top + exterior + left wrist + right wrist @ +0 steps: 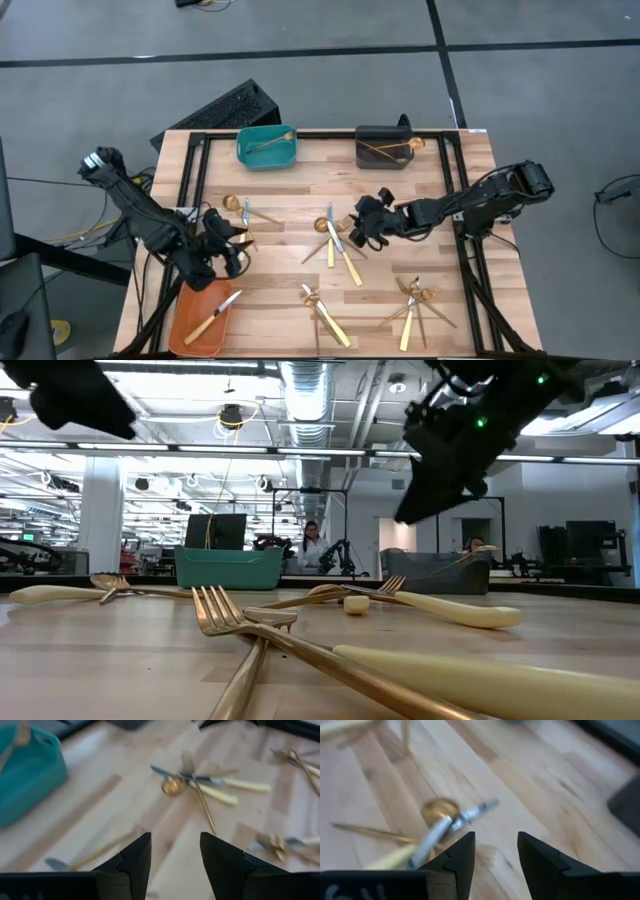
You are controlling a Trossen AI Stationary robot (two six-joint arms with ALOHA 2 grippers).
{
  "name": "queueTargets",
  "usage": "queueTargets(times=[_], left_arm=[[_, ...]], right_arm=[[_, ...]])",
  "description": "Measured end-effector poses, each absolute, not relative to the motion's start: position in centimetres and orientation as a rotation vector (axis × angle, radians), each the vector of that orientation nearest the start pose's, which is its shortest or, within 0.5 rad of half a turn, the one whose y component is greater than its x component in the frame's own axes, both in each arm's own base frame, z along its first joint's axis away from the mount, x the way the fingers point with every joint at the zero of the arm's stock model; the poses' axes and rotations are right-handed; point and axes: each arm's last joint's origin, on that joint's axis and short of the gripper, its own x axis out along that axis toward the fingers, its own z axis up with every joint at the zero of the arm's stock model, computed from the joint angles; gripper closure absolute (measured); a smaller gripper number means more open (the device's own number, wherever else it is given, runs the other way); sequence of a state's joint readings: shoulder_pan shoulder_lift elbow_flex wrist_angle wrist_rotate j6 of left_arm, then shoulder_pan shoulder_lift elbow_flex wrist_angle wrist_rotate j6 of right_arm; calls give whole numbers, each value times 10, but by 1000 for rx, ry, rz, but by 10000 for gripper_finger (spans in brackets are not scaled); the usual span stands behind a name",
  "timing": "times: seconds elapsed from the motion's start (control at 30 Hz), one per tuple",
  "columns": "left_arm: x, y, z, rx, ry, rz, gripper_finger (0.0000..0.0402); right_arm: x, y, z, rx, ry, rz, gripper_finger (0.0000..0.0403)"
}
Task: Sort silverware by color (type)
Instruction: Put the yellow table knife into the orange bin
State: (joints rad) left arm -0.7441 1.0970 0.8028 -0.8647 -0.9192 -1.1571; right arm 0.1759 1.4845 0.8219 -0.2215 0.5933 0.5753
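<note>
- Right gripper (pixel 366 226) is open and empty, just beside the middle cutlery pile (pixel 335 243); it should single out one piece, not the whole tangle.
- Left gripper (pixel 222 243) is open and empty too, near the orange bin (pixel 190 320).

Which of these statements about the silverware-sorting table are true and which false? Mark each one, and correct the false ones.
1. The orange bin holds a knife. True.
2. The teal bin is empty. False: a gold piece lies in it.
3. The right gripper is shut on a fork. False: its fingers are open and empty, beside the middle cluster.
4. The left gripper is open. True.
5. The dark grey bin sits at the table's near edge. False: it sits at the far edge, beside the teal bin.
</note>
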Motion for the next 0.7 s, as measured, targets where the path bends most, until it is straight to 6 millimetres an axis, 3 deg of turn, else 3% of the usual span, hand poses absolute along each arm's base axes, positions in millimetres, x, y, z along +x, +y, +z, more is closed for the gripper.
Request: queueTargets(times=[0.2, 0.3, 0.47, 0.7], left_arm=[[176, -119, 229, -126, 408, 661, 246], [184, -120, 220, -69, 417, 692, 246], [193, -110, 215, -120, 440, 753, 246], [208, -93, 217, -135, 418, 824, 246]], right_arm=[[275, 33, 185, 204, 773, -647, 230], [274, 36, 184, 241, 800, -609, 230], [275, 43, 185, 362, 886, -408, 230], [281, 44, 186, 251, 771, -498, 230]])
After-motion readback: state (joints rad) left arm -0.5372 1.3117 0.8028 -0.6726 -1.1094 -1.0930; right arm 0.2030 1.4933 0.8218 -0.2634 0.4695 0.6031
